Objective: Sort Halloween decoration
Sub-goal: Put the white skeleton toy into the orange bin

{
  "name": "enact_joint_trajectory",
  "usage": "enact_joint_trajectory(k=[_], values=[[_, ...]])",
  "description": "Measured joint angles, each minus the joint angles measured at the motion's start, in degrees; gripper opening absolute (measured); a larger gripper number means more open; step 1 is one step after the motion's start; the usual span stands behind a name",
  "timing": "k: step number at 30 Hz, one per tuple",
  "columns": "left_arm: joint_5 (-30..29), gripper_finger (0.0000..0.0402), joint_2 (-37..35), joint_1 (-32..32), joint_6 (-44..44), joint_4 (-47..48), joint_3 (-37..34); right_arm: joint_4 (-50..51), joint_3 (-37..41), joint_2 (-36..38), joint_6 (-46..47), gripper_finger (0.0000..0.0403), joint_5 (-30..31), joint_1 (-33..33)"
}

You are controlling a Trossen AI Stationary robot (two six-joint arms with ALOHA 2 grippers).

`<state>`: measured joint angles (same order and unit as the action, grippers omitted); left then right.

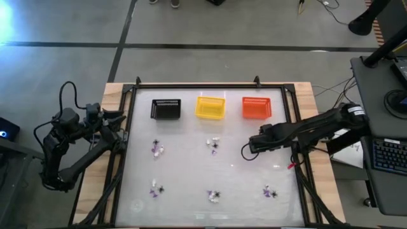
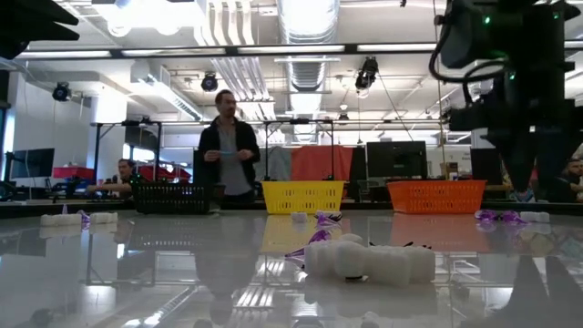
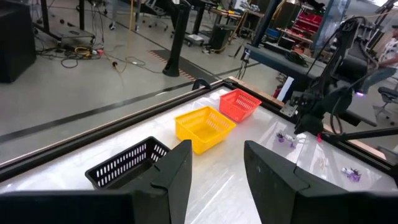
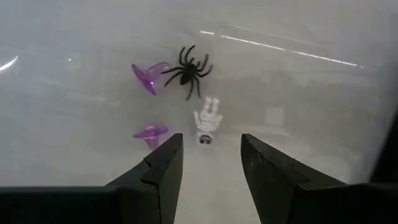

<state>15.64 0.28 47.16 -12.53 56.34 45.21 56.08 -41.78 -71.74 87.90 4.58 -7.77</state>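
Observation:
The Halloween decoration lies in small clusters of purple, black and white trinkets on the white table: three in the middle row [image 1: 157,149] [image 1: 214,144] and three along the front. My right gripper [image 1: 265,145] hovers open just right of the middle cluster. In the right wrist view a black spider [image 4: 186,71], two purple pieces [image 4: 148,77] and a white skeleton [image 4: 208,122] lie just ahead of its open gripper [image 4: 211,146]; nothing is between the fingers. My left gripper [image 1: 123,127] waits open at the table's left edge, also shown open [image 3: 217,152] in its wrist view.
A black basket [image 1: 165,109], a yellow basket [image 1: 210,107] and an orange basket [image 1: 256,107] stand in a row at the back. A black frame [image 1: 197,86] borders the table. A person [image 2: 228,150] stands beyond the far edge. A desk with a keyboard [image 1: 388,156] is at the right.

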Motion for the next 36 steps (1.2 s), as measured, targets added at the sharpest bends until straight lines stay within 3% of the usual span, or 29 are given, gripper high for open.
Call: enact_joint_trajectory(k=[12,20,24,31,36], values=[[0.02,0.013,-0.03,0.01,0.0,-0.17,0.0,-5.03,3.29,-5.06,1.82,0.0153,0.04,0.02],[0.02,0.013,-0.03,0.0,0.01,-0.15,0.0,-10.23,6.87,-4.71,3.55,0.0148,0.3,0.04],[0.02,0.013,-0.03,0.02,0.0,-0.13,0.0,-10.65,7.45,-4.21,3.6,0.0115,0.28,0.04],[0.02,0.013,-0.03,0.01,0.02,0.02,0.0,-10.7,7.69,-3.49,2.09,0.0022,0.14,0.04],[0.02,0.013,-0.03,0.01,0.02,0.02,0.0,-10.39,7.63,-1.54,1.51,0.0015,-0.07,0.04]])
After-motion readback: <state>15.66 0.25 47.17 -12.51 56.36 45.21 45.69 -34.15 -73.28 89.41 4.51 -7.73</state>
